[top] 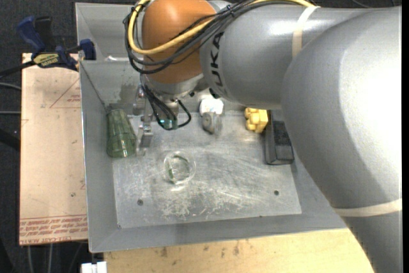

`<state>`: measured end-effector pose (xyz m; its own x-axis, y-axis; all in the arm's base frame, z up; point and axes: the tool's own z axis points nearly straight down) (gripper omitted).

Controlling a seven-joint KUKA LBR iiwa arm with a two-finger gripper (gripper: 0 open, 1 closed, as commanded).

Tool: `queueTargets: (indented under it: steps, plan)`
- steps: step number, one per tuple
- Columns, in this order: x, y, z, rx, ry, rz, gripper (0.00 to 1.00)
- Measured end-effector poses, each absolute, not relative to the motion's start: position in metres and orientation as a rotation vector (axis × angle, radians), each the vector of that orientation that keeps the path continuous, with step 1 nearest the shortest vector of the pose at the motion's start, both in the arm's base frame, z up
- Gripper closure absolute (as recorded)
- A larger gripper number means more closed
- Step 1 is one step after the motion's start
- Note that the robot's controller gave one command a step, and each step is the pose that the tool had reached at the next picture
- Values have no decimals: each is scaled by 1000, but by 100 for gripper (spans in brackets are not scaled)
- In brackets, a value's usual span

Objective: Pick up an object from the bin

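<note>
My gripper [143, 126] hangs below the orange wrist cover at the left side of the bin, low over the floor. A green translucent ribbed bottle [119, 133] lies lengthwise right beside it, on its left, against the bin's left wall. Whether the two touch cannot be made out. A clear round ring-shaped lid [178, 169] lies flat on the floor a little below and right of the gripper.
A white and grey small piece [211, 113] sits near the bin's middle, with a yellow toy block [257, 119] to its right and a black rectangular block [278, 143] beyond that. The big arm covers the bin's right and back.
</note>
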<state>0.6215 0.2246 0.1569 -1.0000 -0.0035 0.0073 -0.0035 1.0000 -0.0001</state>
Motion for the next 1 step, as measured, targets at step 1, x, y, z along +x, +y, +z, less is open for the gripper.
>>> queueTargets:
  steps: [1]
  plan:
    - [624, 224, 162, 0, -3142, -2, 0]
